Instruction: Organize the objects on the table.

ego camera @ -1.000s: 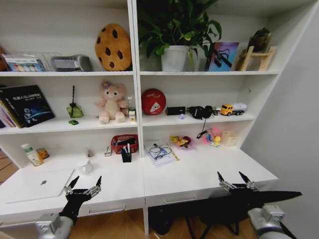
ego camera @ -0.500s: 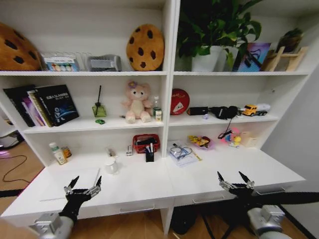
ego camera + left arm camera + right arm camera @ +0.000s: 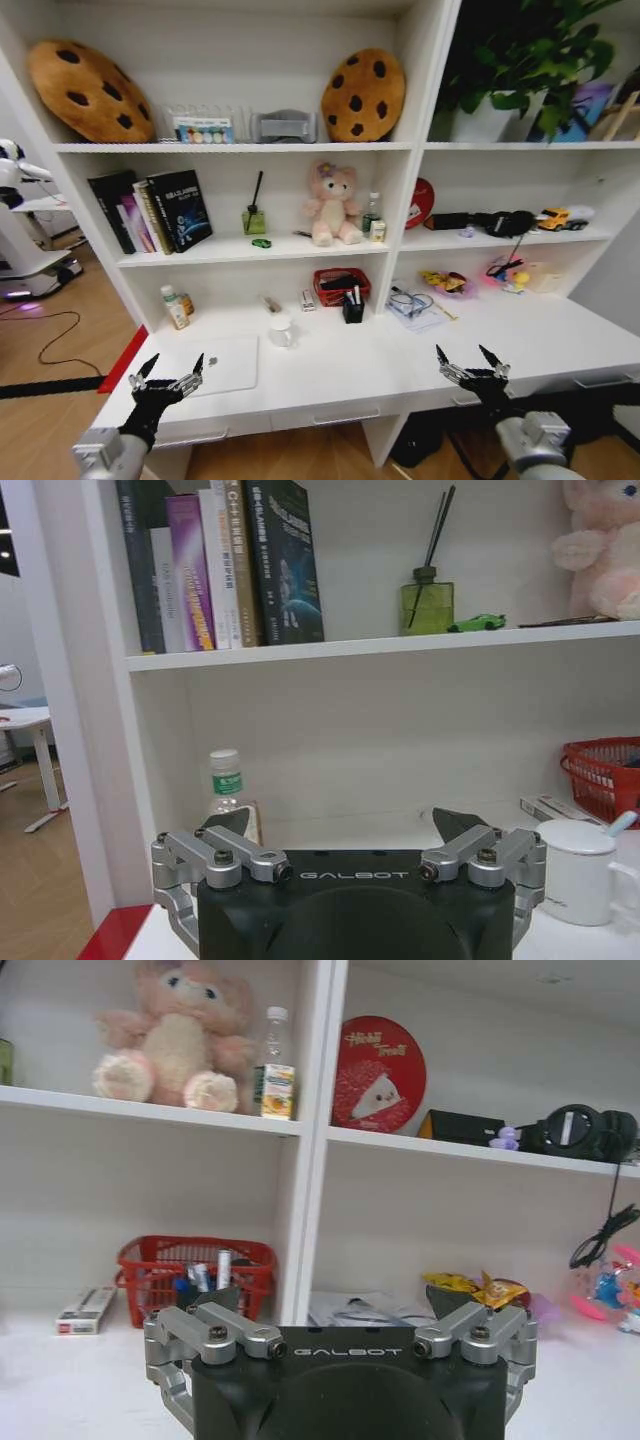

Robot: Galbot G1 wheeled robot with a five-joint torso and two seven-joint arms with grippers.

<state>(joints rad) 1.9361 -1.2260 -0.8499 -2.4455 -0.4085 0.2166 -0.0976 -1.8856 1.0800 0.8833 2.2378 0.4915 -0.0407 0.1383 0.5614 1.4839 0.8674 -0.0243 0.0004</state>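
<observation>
Both arms low at the front edge of the worktop (image 3: 330,375), nothing gripped. Left tool (image 3: 168,369) fingers spread wide, empty, hovering at the front left corner just in front of the silver laptop (image 3: 215,364), which lies flat and closed on the left part of the worktop. Right tool (image 3: 470,359) fingers spread wide too, empty, over the front edge on the right side; its arm is cut off by the frame bottom.

Green-banded bottle (image 3: 174,307) stands upright at the back left against the shelving; in the left wrist view its lower half is hidden behind the tool body. White mug (image 3: 282,329) sits right of the laptop. Red mesh basket (image 3: 341,285) at the back centre, with a small black holder of pens (image 3: 352,307) just in front of it; pen colours are hard to make out. Papers (image 3: 414,305) right of that, contents unclear. Yellow packet (image 3: 444,282) in the back right bay, small, partly hidden among other items. Tiny green piece (image 3: 261,243) is on the shelf above, beside the reed diffuser (image 3: 254,216). Drawer handles (image 3: 344,416) partly visible below the worktop edge.
</observation>
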